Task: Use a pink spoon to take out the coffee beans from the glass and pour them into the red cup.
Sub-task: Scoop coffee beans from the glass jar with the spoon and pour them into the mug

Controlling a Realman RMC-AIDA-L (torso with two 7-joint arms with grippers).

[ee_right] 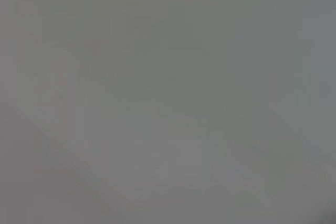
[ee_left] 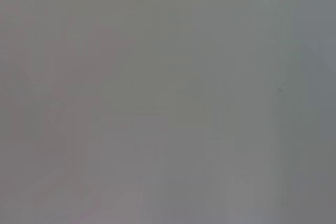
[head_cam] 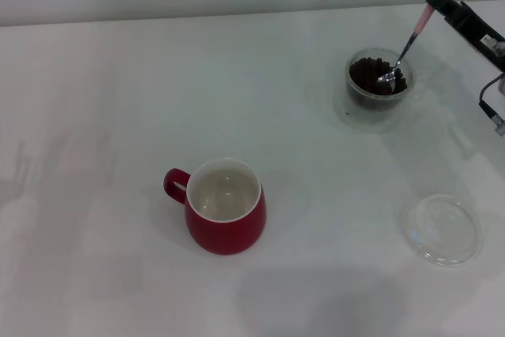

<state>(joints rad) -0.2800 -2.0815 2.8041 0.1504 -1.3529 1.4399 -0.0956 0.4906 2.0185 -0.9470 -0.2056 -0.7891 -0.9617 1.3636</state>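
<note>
In the head view the red cup [head_cam: 226,215] stands at the table's middle, white inside and empty, its handle to the left. The glass [head_cam: 379,88] stands at the far right and holds a heap of coffee beans [head_cam: 372,74]. My right gripper [head_cam: 436,2] is shut on the pink handle of the pink spoon [head_cam: 404,52], which slants down so its metal bowl rests in the beans. The left gripper is out of view. Both wrist views show only blank grey.
A flat shallow clear round dish [head_cam: 441,229] lies on the white table [head_cam: 118,116] at the near right, below the glass. The table's far edge meets a pale wall.
</note>
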